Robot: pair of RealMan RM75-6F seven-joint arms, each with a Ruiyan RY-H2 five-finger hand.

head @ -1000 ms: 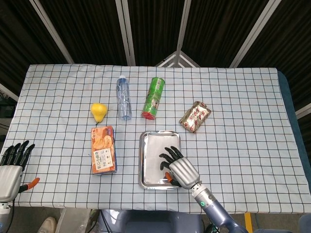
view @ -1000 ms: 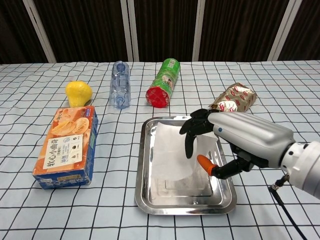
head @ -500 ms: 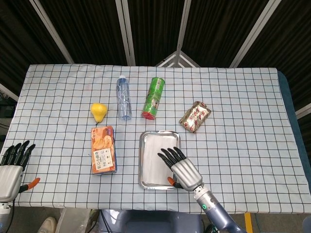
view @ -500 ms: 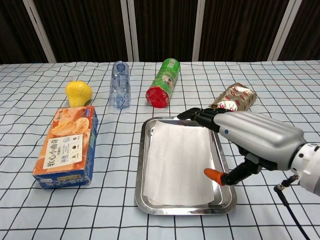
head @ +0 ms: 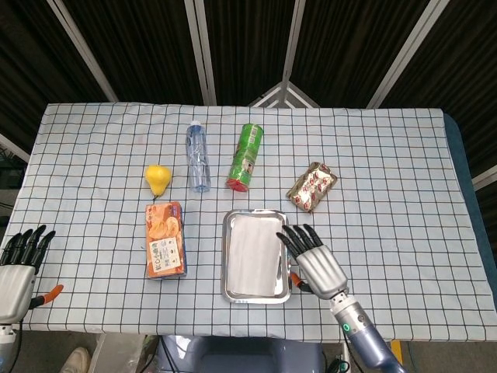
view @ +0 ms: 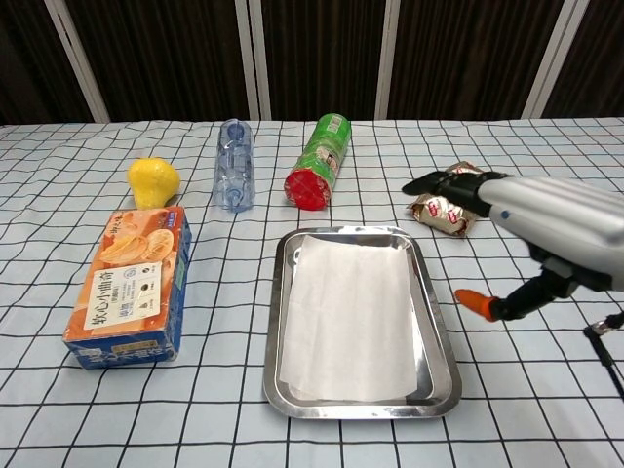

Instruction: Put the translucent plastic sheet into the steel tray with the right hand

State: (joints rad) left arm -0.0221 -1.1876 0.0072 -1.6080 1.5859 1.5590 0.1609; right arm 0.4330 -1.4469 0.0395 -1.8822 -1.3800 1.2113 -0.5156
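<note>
The translucent plastic sheet (head: 253,252) (view: 345,319) lies flat inside the steel tray (head: 230,291) (view: 445,356) near the table's front edge. My right hand (head: 314,263) (view: 541,220) hovers just right of the tray, fingers spread and holding nothing, clear of the sheet. My left hand (head: 17,268) stays at the front left corner of the table, fingers apart and empty; the chest view does not show it.
An orange snack box (head: 165,240) lies left of the tray. Behind it are a yellow pear (head: 158,179), a lying water bottle (head: 198,156), a green chip can (head: 246,158) and a foil snack pack (head: 312,186) close behind my right hand.
My right hand let go of the sheet, lifted out of the tray and moved right. The sheet now lies flat in the tray. The left hand has not moved.
</note>
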